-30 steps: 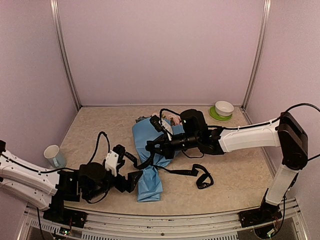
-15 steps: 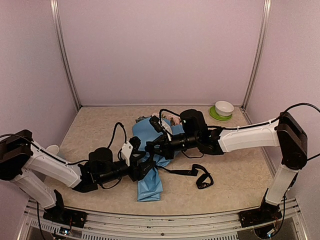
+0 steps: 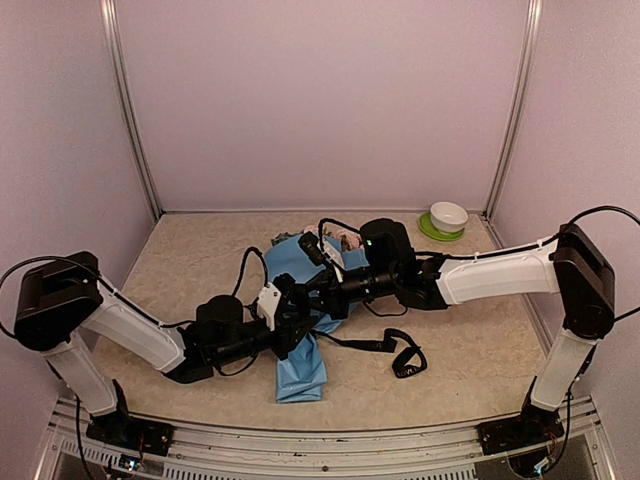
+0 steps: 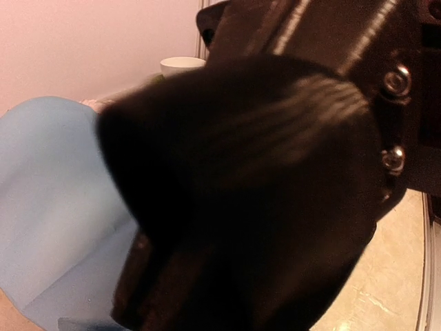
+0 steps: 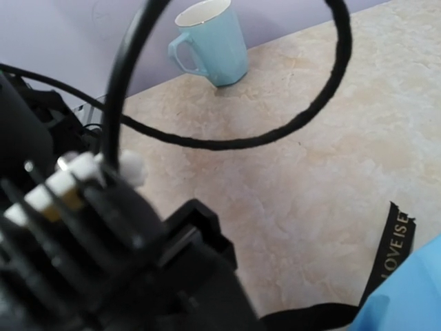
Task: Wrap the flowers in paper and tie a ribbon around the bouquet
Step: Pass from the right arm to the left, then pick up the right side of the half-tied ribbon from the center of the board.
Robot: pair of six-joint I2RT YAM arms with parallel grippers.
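Bouquet (image 3: 298, 368) lies mid-tabletop (image 3: 200, 262), narrow end toward the near edge, well apart from both side edges. Ribbon (image 3: 396, 352) loops just right of it. Left gripper (image 3: 298, 312) and right gripper (image 3: 322, 292) crowd its middle. Right fingers are closed tight; left fingers cannot tell. Bowl (image 3: 448, 214) sits in the far right corner.

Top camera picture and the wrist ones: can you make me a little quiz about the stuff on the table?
1. True or false: the white bowl sits on a green plate.
2. What colour is the mug? A red, B light blue, C yellow.
3. Fill in: the letters printed on the black ribbon begin with the word ____.
Key: 1 true; 2 B; 3 LOVE.
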